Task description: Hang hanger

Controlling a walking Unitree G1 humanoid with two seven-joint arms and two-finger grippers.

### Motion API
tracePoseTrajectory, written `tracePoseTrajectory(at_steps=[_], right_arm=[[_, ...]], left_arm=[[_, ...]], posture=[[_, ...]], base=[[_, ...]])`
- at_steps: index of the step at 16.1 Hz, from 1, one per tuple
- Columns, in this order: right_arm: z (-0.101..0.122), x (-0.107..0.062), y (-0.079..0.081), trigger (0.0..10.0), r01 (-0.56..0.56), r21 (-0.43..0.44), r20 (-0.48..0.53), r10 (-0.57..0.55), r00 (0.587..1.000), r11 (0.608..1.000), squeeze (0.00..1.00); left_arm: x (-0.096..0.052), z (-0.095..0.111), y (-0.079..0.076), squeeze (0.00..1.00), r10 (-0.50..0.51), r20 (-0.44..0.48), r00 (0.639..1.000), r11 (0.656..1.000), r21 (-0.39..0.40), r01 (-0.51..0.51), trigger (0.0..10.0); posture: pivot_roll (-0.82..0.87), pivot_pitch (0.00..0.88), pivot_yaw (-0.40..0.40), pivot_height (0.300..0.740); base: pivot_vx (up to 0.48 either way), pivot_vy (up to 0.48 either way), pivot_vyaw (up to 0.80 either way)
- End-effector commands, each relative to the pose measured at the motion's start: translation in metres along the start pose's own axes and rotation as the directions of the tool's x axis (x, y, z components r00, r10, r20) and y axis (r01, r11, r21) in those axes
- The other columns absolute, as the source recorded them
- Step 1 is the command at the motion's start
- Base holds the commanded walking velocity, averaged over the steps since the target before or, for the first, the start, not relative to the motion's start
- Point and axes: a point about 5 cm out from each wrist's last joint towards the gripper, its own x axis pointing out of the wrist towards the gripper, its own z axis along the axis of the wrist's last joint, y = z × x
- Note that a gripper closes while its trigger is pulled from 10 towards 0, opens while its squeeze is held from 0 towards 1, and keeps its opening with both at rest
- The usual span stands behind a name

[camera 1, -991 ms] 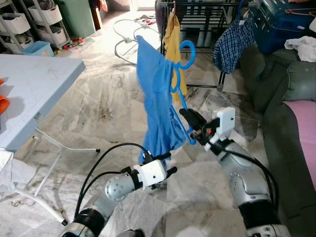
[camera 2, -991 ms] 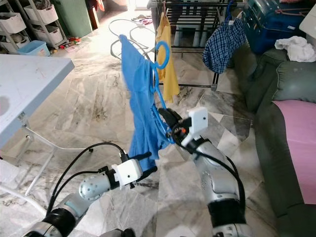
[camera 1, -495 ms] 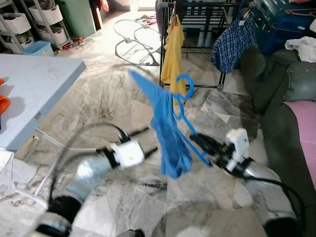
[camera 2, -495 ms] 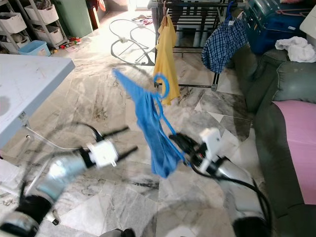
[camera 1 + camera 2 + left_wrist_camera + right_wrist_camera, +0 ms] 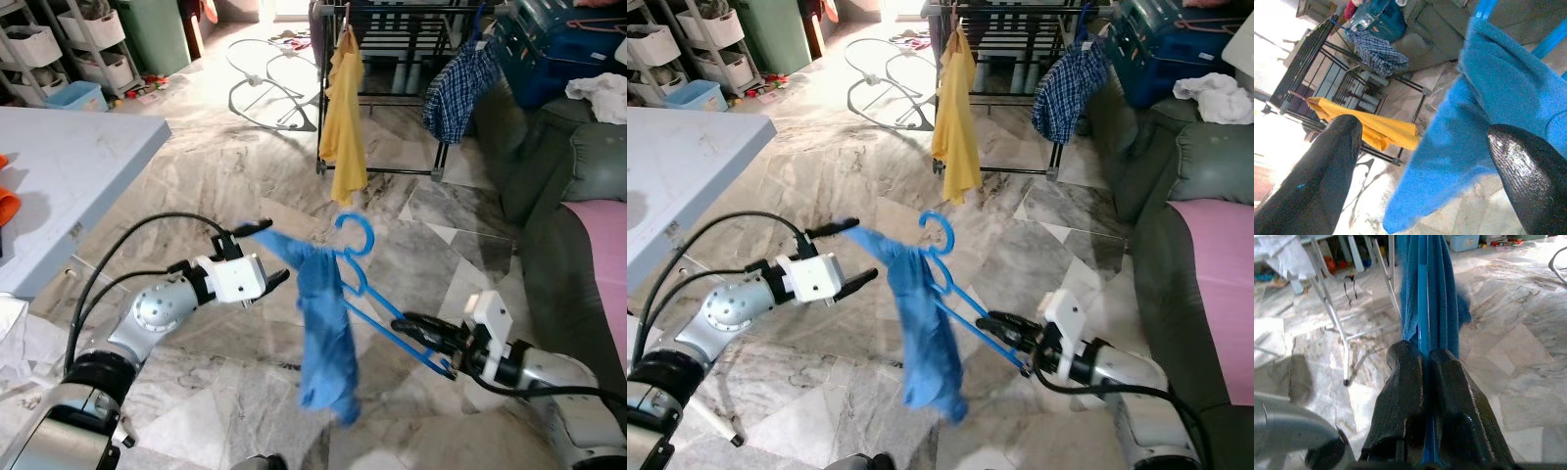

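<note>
Marble floor (image 5: pixel 196 196), grey table (image 5: pixel 59 186) at left, drying rack (image 5: pixel 392 39), green sofa (image 5: pixel 568 196) at right.

Bright blue hanger (image 5: pixel 377 304), and a blue cloth (image 5: pixel 323 333) draped over it. Black fingers (image 5: pixel 1400 377) pinch the hanger's bar. Behind, a yellow garment (image 5: pixel 345 113) and a blue-and-white checked shirt (image 5: pixel 460 83) on a black rack (image 5: pixel 392 20). Grey-veined marble floor (image 5: pixel 216 196), pale blue table (image 5: pixel 69 166), pink cushion (image 5: pixel 602 255).

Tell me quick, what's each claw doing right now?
Left gripper: open, fingers either side of the blue cloth, not clamped on it.
Right gripper: shut on the blue hanger.
</note>
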Motion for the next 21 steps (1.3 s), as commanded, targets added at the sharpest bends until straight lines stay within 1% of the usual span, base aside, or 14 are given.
tracePoseTrajectory(at_steps=[1,4,5,6,7,8,12,15,16,17,18,19,20,21], right_arm=[[0.010,-0.001,-0.004,10.0,-0.037,-0.070,0.009,0.038,0.999,0.997,0.00],[0.017,-0.005,-0.010,10.0,-0.061,-0.126,-0.020,0.059,0.998,0.990,0.00],[0.022,-0.005,-0.012,10.0,-0.095,-0.160,-0.044,0.089,0.995,0.982,0.00],[0.023,-0.005,-0.013,10.0,-0.113,-0.173,-0.054,0.105,0.993,0.978,0.00],[0.024,-0.005,-0.013,10.0,-0.118,-0.177,-0.057,0.110,0.992,0.977,0.00],[0.025,-0.007,-0.013,10.0,-0.168,-0.191,-0.087,0.153,0.984,0.967,0.00],[0.026,-0.015,-0.014,10.0,-0.254,-0.216,-0.162,0.222,0.962,0.943,0.00],[0.027,-0.014,-0.016,10.0,-0.265,-0.239,-0.176,0.227,0.958,0.934,0.00],[0.029,-0.012,-0.016,10.0,-0.269,-0.248,-0.175,0.230,0.957,0.931,0.00],[0.032,-0.011,-0.016,10.0,-0.287,-0.263,-0.181,0.245,0.952,0.921,0.00],[0.032,-0.011,-0.015,10.0,-0.290,-0.265,-0.182,0.248,0.952,0.920,0.00],[0.033,-0.010,-0.016,10.0,-0.295,-0.270,-0.184,0.252,0.950,0.916,0.00],[0.033,-0.009,-0.015,10.0,-0.304,-0.274,-0.185,0.260,0.948,0.913,0.00],[0.033,-0.009,-0.014,10.0,-0.313,-0.276,-0.188,0.268,0.945,0.909,0.00]], left_arm=[[-0.001,-0.004,-0.001,1.00,-0.032,-0.024,0.999,0.999,0.026,0.032,10.0],[-0.003,-0.011,-0.010,1.00,-0.108,-0.061,0.992,0.994,0.016,0.109,10.0],[-0.005,-0.016,-0.018,1.00,-0.177,-0.092,0.980,0.984,0.017,0.179,10.0],[-0.005,-0.017,-0.020,1.00,-0.194,-0.097,0.976,0.980,0.018,0.197,10.0],[-0.005,-0.017,-0.020,1.00,-0.194,-0.098,0.976,0.980,0.020,0.197,10.0],[-0.005,-0.019,-0.020,1.00,-0.203,-0.112,0.973,0.978,0.020,0.207,10.0],[-0.004,-0.021,-0.013,1.00,-0.181,-0.122,0.976,0.983,0.021,0.185,10.0],[-0.004,-0.023,-0.019,1.00,-0.225,-0.136,0.965,0.974,0.002,0.228,10.0],[-0.005,-0.025,-0.026,1.00,-0.292,-0.147,0.945,0.956,-0.031,0.290,10.0],[-0.008,-0.027,-0.036,0.00,-0.390,-0.145,0.909,0.921,-0.074,0.383,10.0],[-0.009,-0.028,-0.038,0.00,-0.410,-0.144,0.901,0.912,-0.079,0.402,10.0],[-0.011,-0.029,-0.041,0.00,-0.454,-0.154,0.877,0.891,-0.088,0.446,10.0],[-0.011,-0.030,-0.041,0.00,-0.460,-0.155,0.875,0.888,-0.103,0.448,10.0],[-0.010,-0.030,-0.039,0.00,-0.455,-0.161,0.876,0.890,-0.111,0.442,7.3]], posture=[[-0.22,0.069,0.063,0.740],[-0.22,0.070,0.068,0.740],[-0.22,0.068,0.068,0.740],[-0.22,0.070,0.070,0.740],[-0.22,0.070,0.070,0.740],[-0.22,0.070,0.068,0.740],[-0.22,0.073,0.069,0.740],[-0.23,0.077,0.075,0.740],[-0.23,0.079,0.077,0.740],[-0.23,0.082,0.080,0.740],[-0.23,0.082,0.080,0.740],[-0.23,0.083,0.080,0.740],[-0.23,0.084,0.082,0.740],[-0.23,0.085,0.082,0.740]], base=[[0.000,0.000,0.00],[0.000,0.000,0.00],[0.000,0.000,0.00],[0.000,0.000,0.00],[0.000,0.000,0.00],[0.000,0.000,0.00],[0.000,0.000,0.00],[0.000,0.000,0.00],[0.000,0.000,0.00],[0.000,0.000,0.00],[0.000,0.000,0.00],[0.000,0.000,0.00],[0.000,0.000,0.00],[0.000,0.000,0.00]])
